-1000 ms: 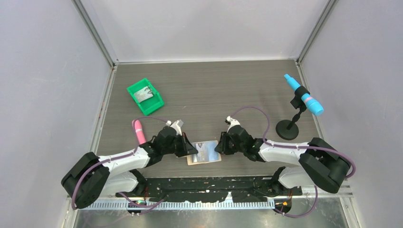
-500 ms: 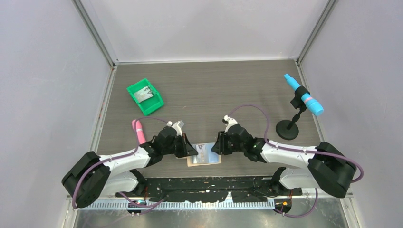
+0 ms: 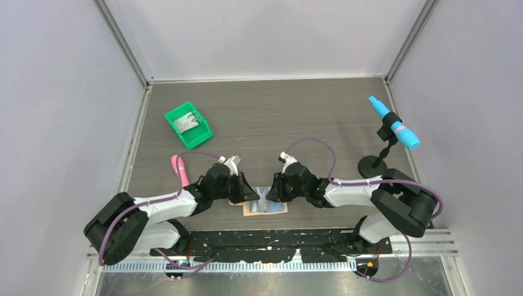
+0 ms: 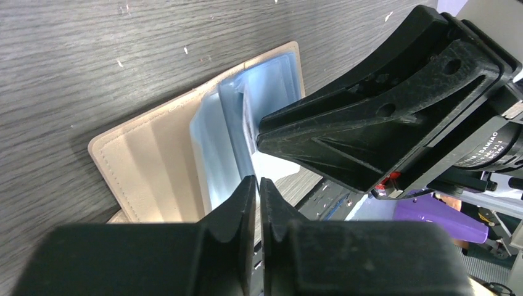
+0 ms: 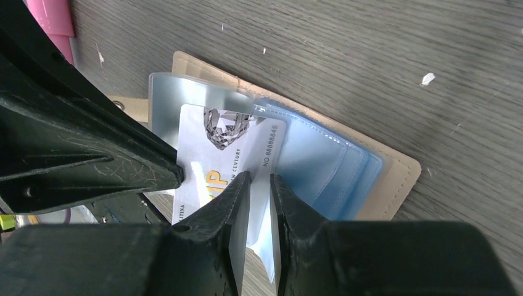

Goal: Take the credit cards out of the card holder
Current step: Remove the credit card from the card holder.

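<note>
The tan card holder (image 3: 275,209) lies open near the front edge, its blue sleeves fanned out (image 5: 321,160). A white credit card (image 5: 216,148) with "VIP" print lies half out of a clear sleeve; it also shows in the left wrist view (image 4: 274,168). My right gripper (image 3: 270,192) has its jaws a narrow gap apart (image 5: 260,185) with the card's right edge between them. My left gripper (image 3: 251,196) is shut (image 4: 258,185), its tips on the holder's sleeves at the card's left edge. The two grippers nearly touch. The holder's tan cover shows in the left wrist view (image 4: 148,166).
A green bin (image 3: 188,125) stands at the back left. A pink marker (image 3: 181,171) lies just behind my left arm. A blue tool (image 3: 393,131) on a black stand (image 3: 372,168) is at the right.
My right gripper has moved left onto the open holder and now meets the left gripper over the card. The left gripper has shifted only slightly.
</note>
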